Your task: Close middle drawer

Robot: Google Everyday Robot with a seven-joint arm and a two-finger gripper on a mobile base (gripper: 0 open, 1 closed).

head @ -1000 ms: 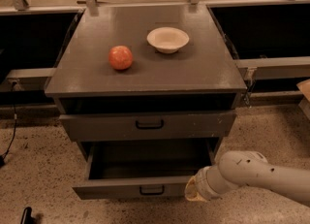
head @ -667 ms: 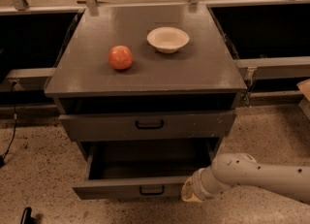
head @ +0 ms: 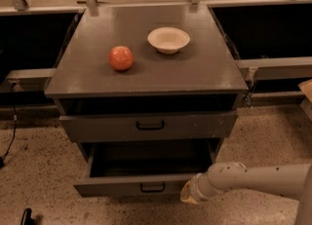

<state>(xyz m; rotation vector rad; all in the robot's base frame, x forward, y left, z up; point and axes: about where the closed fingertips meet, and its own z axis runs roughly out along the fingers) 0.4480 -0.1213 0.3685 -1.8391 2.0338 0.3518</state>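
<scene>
The grey cabinet (head: 146, 68) stands in the middle of the camera view. Its middle drawer (head: 131, 184) is pulled far out, showing a deep grey box and a small black bar handle (head: 152, 187) on its plain front. My gripper (head: 187, 195) comes in from the right on a pale arm (head: 253, 180). It sits at the right end of that drawer front, at or just in front of it. The drawer above (head: 148, 126) stands slightly out from the cabinet.
A red-orange apple (head: 121, 57) and a cream bowl (head: 168, 39) sit on the cabinet top. Dark recesses flank the cabinet on both sides. A black cable (head: 10, 136) hangs at the left. The floor is speckled terrazzo (head: 44, 180).
My gripper has shifted a little left and down along the right end of the middle drawer's front. The drawer is out about as far as before.
</scene>
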